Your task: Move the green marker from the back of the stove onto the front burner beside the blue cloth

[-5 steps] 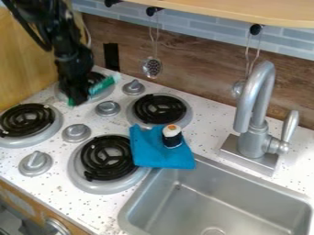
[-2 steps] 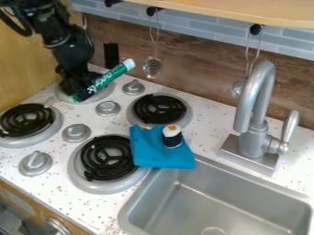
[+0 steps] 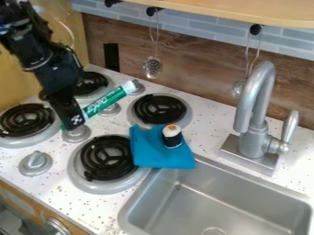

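Camera view. The robot arm (image 3: 46, 62) enters from the upper left, and its gripper (image 3: 76, 124) hangs over the stove area of the white speckled counter (image 3: 211, 121). The jaws are closed on a green marker (image 3: 105, 103). The marker is held at a slant: its white-capped end points up and to the right, and its other end shows at the left of the jaws. In this view, the marker crosses in front of one stove knob (image 3: 110, 110) and partly covers the knob behind it (image 3: 138, 88). A third knob (image 3: 76, 134) appears directly below the jaws; a fourth (image 3: 36, 163) is nearer the front edge.

Four black coil burners are set in round silver pans: rear left (image 3: 92, 83), front left (image 3: 25, 121), rear right (image 3: 159, 109) and front right (image 3: 108, 157). A blue cloth (image 3: 160, 156) overlaps the edge of the front right pan and reaches the rim of the sink (image 3: 211, 202). A small dark item with a white top and orange centre (image 3: 172, 136) rests on the cloth.

The grey faucet (image 3: 251, 133) stands behind the sink. A perforated utensil (image 3: 152, 67) hangs against the wood-patterned backsplash (image 3: 196, 64).
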Robot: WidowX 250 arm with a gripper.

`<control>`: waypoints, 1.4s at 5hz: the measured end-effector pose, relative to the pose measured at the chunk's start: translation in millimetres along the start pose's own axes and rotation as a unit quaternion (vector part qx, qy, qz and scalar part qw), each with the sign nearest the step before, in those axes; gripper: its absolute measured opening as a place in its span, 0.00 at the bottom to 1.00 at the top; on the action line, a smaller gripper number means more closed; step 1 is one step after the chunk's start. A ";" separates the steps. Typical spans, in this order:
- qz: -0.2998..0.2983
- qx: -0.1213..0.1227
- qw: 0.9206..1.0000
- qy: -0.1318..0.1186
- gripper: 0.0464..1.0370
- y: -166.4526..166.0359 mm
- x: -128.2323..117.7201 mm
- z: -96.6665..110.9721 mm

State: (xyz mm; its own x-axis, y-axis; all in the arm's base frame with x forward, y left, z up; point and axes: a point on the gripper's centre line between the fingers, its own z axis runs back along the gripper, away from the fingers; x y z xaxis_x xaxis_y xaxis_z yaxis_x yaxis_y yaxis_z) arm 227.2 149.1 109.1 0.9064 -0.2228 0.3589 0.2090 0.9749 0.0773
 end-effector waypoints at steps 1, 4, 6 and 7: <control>-0.029 0.006 1.000 0.004 0.30 -4.8 -3.3 -6.3; -0.068 -0.051 0.996 0.024 0.30 0.2 0.0 -62.9; -0.114 -0.061 0.991 0.034 0.30 -25.2 24.9 -86.7; -0.132 -0.068 0.988 0.036 0.30 -34.4 33.5 -97.9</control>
State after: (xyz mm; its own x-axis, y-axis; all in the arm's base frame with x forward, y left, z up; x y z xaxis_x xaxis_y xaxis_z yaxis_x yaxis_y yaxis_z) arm 286.2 107.6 27.4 0.8366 -0.4730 0.2764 0.4838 0.8746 0.0322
